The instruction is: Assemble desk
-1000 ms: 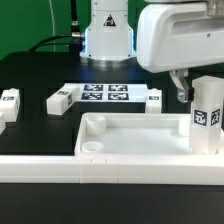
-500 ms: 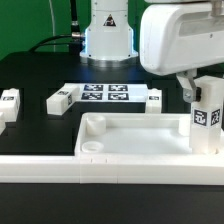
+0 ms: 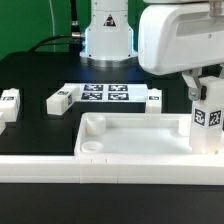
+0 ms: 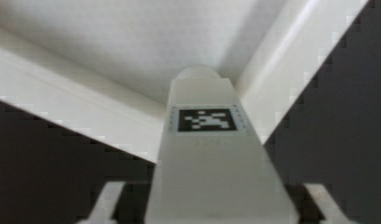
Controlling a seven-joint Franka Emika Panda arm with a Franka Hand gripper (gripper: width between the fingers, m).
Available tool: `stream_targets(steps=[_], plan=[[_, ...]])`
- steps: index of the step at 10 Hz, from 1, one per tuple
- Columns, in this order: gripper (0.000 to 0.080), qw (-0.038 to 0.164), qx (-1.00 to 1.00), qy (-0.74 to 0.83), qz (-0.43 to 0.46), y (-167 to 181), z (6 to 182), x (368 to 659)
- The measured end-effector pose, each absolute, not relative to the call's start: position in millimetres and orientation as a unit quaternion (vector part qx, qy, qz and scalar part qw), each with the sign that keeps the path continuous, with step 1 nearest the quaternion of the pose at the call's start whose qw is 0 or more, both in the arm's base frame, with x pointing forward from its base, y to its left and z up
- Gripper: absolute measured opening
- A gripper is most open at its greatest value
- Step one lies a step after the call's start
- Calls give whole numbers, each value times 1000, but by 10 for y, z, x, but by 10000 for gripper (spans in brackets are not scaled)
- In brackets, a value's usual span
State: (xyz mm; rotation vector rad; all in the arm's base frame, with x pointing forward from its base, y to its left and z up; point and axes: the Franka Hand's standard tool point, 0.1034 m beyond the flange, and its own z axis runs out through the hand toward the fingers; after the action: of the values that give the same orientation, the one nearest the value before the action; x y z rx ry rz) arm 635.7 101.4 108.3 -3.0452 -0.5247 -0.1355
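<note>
Presently, I note the gripper [image 3: 204,92] lowered over the upright leg [image 3: 207,122], which stands inside the desk top [image 3: 140,119] at its near corner on the exterior view's right. The jaws straddle the head of this leg, one finger on each side. In the wrist view the fingers [image 4: 112,203] flank the leg's tagged face [image 4: 212,150], but I cannot tell whether they press on it. The desk top lies flat near the front edge of the black table [image 3: 40,130], rim up. Behind it the marker board [image 3: 105,94] lies flat with one loose leg [image 3: 62,100] and another [image 3: 153,98] just beside its ends. A third loose leg [image 3: 10,100] lies near the table's edge on the exterior view's left.
</note>
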Motion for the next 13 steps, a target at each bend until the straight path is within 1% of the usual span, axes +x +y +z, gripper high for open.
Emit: stream_targets(steps=[4,5,6,8,11,13], plan=[[289,33,-997,62,-38,1002,1083,6360],[289,35,-993,105,-38,999,1083,6362],[289,42,-981,187,-34,989,1083,6364],[290,45,-958,280,-30,993,1082,6363],[291,49,-926,374,-23,992,1083,6360],[291,51,-918,394,-21,998,1081,6358]])
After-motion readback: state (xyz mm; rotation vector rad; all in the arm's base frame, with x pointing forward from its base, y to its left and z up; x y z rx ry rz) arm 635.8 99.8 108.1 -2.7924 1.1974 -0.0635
